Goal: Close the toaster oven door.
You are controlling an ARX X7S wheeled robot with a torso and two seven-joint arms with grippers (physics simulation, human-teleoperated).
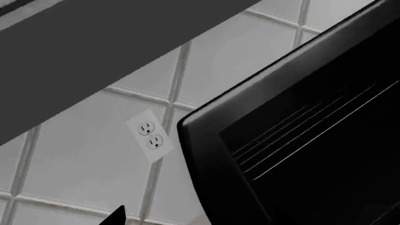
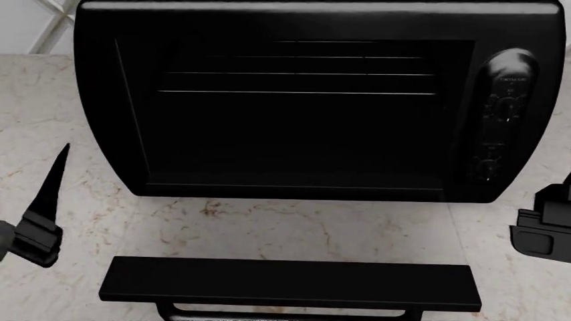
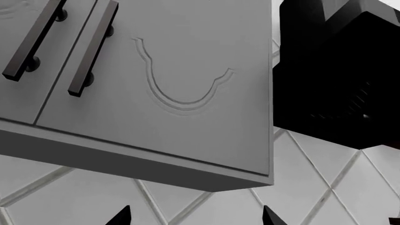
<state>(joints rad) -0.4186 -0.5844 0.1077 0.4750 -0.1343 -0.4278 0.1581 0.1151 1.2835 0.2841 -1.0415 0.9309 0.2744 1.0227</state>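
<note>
Marble-look countertop [image 2: 295, 231] with a white tiled wall behind it, and the toaster oven [image 2: 312, 20] sits right in the middle, pushed back toward the tiles. Its knob panel [image 2: 501, 114] is at the right end of the oven. The toaster oven door [image 2: 285, 282] is dropped all the way open, lying flat out in front of the oven over the counter, with its bar handle [image 2: 285, 311] at the near edge, furthest from the oven.

So the closing hasn't started, I'd say; we're at the approach stage. The left gripper [image 2: 40, 214] hangs off the oven's left side and the right gripper [image 2: 542, 231] off its right side, both clear of the door and holding nothing. On the right wrist camera two fingertips show well apart, so that one looks spread; on the left only one tip shows, so I can't tell.

Next move probably means getting a finger under the door's front edge or handle and swinging it up toward the oven.

Other stuff: a wall outlet [image 1: 151, 135] just beside the oven, and upper cabinets [image 3: 156, 84] above. Nothing seems to block the door's swing.
</note>
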